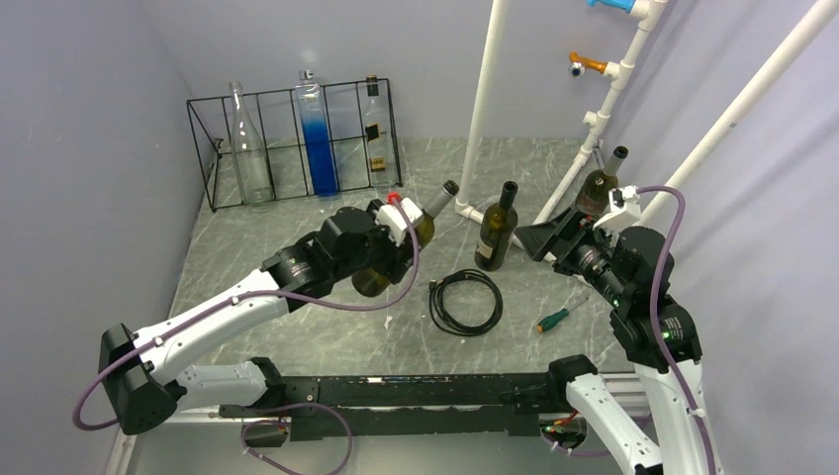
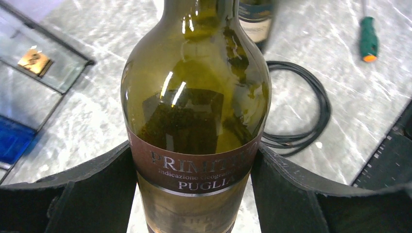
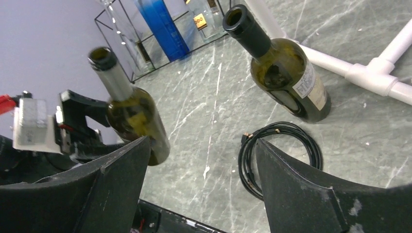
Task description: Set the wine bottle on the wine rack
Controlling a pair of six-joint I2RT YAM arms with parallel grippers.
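My left gripper [image 1: 401,230] is shut on an olive-green wine bottle [image 1: 408,233] with a brown label. It holds the bottle tilted above the table, neck pointing to the back right. In the left wrist view the fingers [image 2: 286,189] clamp the bottle [image 2: 194,97] at its label. The wine rack [image 1: 277,93] stands at the back left, behind the held bottle, and holds a clear bottle [image 1: 249,148], a blue bottle [image 1: 318,139] and a labelled clear bottle [image 1: 374,129]. My right gripper [image 1: 544,240] is open and empty at the right; its view shows the held bottle [image 3: 133,114].
A dark bottle [image 1: 497,230] stands mid-table near the white pipe frame [image 1: 485,109]. Another bottle [image 1: 597,188] stands behind my right arm. A coiled black cable [image 1: 465,302] and a green screwdriver [image 1: 552,320] lie in front.
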